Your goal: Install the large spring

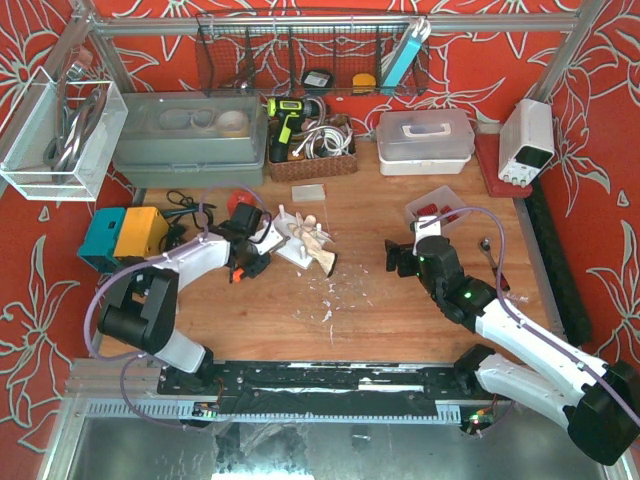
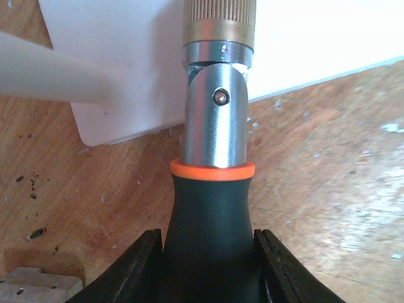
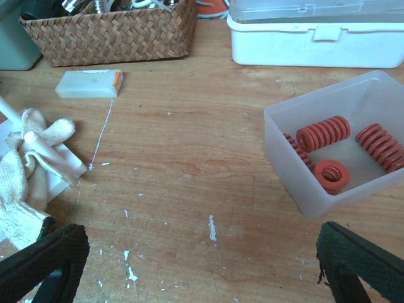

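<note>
Although, from above, the left gripper (image 1: 243, 258) sits at nine o'clock, the clear bin (image 1: 455, 195) lies well apart at two, so a carried spring could drop. Left wrist: jaws pinch the screwdriver handle (image 2: 208, 227), which might twist loose. Right wrist: the right gripper (image 3: 202, 262), spread wide, could tip the red springs (image 3: 324, 134) at two o'clock.

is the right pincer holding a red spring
No, the right pincer is wide open and empty, and the red springs lie in the clear box.
</note>
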